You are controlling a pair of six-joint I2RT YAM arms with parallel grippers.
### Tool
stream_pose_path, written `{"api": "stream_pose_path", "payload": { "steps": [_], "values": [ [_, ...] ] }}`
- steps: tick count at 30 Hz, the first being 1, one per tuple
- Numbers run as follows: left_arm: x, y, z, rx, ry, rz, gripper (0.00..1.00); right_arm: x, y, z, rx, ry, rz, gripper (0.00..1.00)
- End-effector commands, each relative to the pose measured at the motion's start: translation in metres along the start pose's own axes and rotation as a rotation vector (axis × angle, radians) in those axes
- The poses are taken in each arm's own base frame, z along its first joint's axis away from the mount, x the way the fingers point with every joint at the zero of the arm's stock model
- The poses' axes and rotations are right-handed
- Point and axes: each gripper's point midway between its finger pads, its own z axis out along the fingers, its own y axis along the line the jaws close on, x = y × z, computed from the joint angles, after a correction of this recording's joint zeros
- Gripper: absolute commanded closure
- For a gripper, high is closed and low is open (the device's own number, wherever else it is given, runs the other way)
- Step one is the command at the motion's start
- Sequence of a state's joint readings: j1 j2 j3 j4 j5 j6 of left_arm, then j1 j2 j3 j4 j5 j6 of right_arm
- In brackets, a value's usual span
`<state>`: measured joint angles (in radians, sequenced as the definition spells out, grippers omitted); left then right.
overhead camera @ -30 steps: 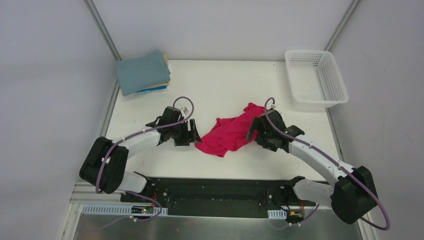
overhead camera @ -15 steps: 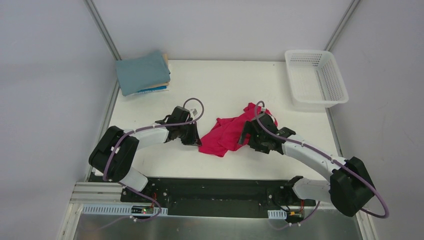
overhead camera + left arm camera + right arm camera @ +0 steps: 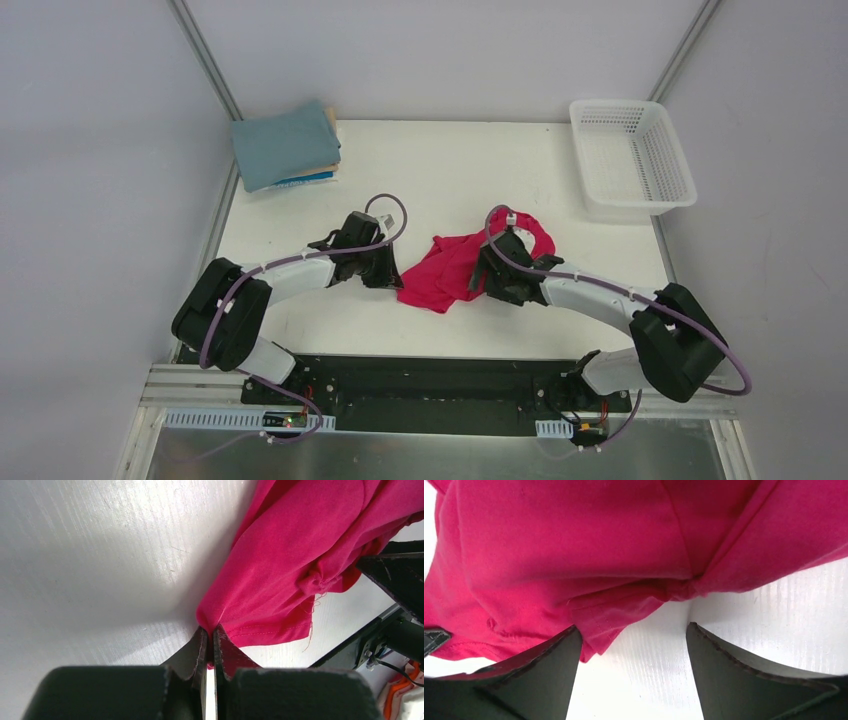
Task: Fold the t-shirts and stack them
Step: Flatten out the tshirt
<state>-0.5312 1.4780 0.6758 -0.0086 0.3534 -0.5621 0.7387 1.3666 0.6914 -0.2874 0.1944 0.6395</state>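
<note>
A crumpled crimson-pink t-shirt (image 3: 450,268) lies mid-table between the two arms. My left gripper (image 3: 392,279) is at its left edge, shut on a pinch of the hem (image 3: 220,625); the jaws (image 3: 210,632) meet with pink cloth between them. My right gripper (image 3: 482,281) sits low over the shirt's right side with its jaws open. A corner of the shirt (image 3: 599,625) lies between its fingers (image 3: 559,660), close to the left one, and bare table fills the gap (image 3: 634,635). A folded stack with a teal-grey t-shirt (image 3: 285,145) on top rests at the far left corner.
A white mesh basket (image 3: 632,155) stands at the table's far right corner. Tan and blue edges (image 3: 318,176) show beneath the teal-grey shirt. A black rail (image 3: 430,375) runs along the near edge by the arm bases.
My left gripper has moved right to the shirt's edge and shut on it. My right arm has pushed left and lower over the shirt, jaws still open but a little narrower.
</note>
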Motion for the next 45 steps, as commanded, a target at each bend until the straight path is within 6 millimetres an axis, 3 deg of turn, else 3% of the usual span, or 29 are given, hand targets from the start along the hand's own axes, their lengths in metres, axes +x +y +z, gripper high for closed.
{"api": "stream_pose_path", "payload": {
  "steps": [1, 6, 8, 10, 14, 17, 24, 29, 33, 36, 40, 45],
  "values": [
    [-0.002, -0.002, -0.005, -0.014, -0.028, 0.011, 1.0, -0.013, -0.007, 0.004, 0.064, -0.077, 0.036, 0.26],
    [-0.006, 0.004, -0.009, -0.052, -0.058, 0.006, 1.0, -0.019, -0.036, 0.004, 0.183, -0.141, 0.028, 0.53],
    [-0.007, 0.007, -0.011, -0.067, -0.068, 0.003, 1.0, -0.018, -0.039, 0.006, 0.192, -0.145, 0.029, 0.71],
    [-0.009, 0.009, -0.013, -0.086, -0.082, -0.003, 1.0, -0.016, -0.039, 0.008, 0.185, -0.145, 0.032, 0.97],
    [-0.018, 0.013, -0.019, -0.125, -0.134, -0.02, 1.0, -0.021, -0.036, 0.005, 0.149, -0.178, 0.035, 1.0],
    [-0.033, 0.012, -0.031, -0.151, -0.208, -0.019, 1.0, -0.041, -0.033, -0.012, 0.124, -0.249, 0.026, 1.0],
    [-0.093, 0.023, -0.091, -0.357, -0.479, -0.013, 1.0, -0.116, -0.05, -0.084, 0.102, -0.52, 0.062, 1.0],
    [-0.134, 0.007, -0.138, -0.406, -0.628, 0.038, 1.0, -0.167, -0.069, -0.137, 0.19, -0.712, 0.072, 1.0],
    [-0.174, -0.017, -0.196, -0.426, -0.804, 0.089, 1.0, -0.21, -0.07, -0.193, 0.235, -0.87, 0.081, 1.0],
    [-0.196, -0.028, -0.245, -0.469, -0.93, 0.121, 1.0, -0.24, -0.069, -0.246, 0.22, -1.006, 0.123, 1.0],
    [-0.207, -0.041, -0.305, -0.491, -1.066, 0.139, 1.0, -0.26, -0.066, -0.307, 0.142, -1.146, 0.185, 1.0],
    [-0.203, -0.058, -0.38, -0.455, -1.226, 0.137, 1.0, -0.272, -0.048, -0.361, 0.008, -1.22, 0.167, 1.0]
  ]
}}
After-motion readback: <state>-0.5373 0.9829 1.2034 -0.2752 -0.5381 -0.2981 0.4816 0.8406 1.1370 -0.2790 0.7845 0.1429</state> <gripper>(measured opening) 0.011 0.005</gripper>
